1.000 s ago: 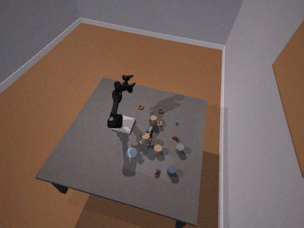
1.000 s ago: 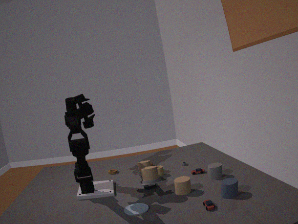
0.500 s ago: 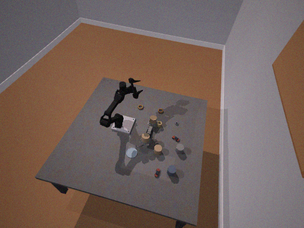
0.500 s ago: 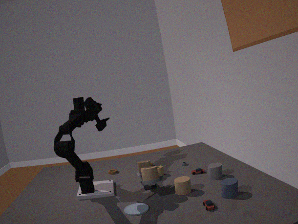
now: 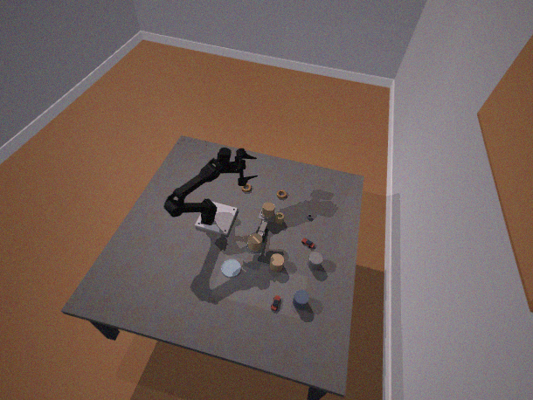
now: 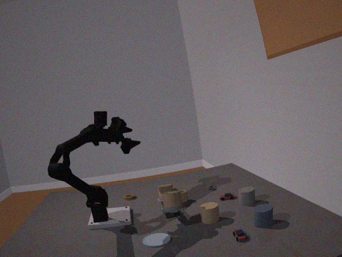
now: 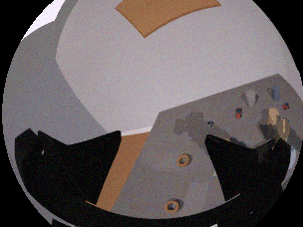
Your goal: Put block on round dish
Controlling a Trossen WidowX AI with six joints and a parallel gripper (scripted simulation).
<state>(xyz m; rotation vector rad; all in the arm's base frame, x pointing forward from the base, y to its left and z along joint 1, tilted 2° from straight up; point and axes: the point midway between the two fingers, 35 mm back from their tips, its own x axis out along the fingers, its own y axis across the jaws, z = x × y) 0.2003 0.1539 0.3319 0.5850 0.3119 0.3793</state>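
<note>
My gripper is open and empty, high above the table and well away from both cups. A small balance has a pale beam. One tan cup stands on its near end. The other tan cup stands on its far end, partly hidden by the near cup in the exterior view. I cannot tell reliably which end is lower. No block is visible. The round pale blue dish lies in front of the balance with nothing on it.
Near the balance are a tan cylinder and a small yellowish hollow piece. Farther off are a grey cylinder, a blue cylinder, two red toy cars, two orange rings and a small dark item.
</note>
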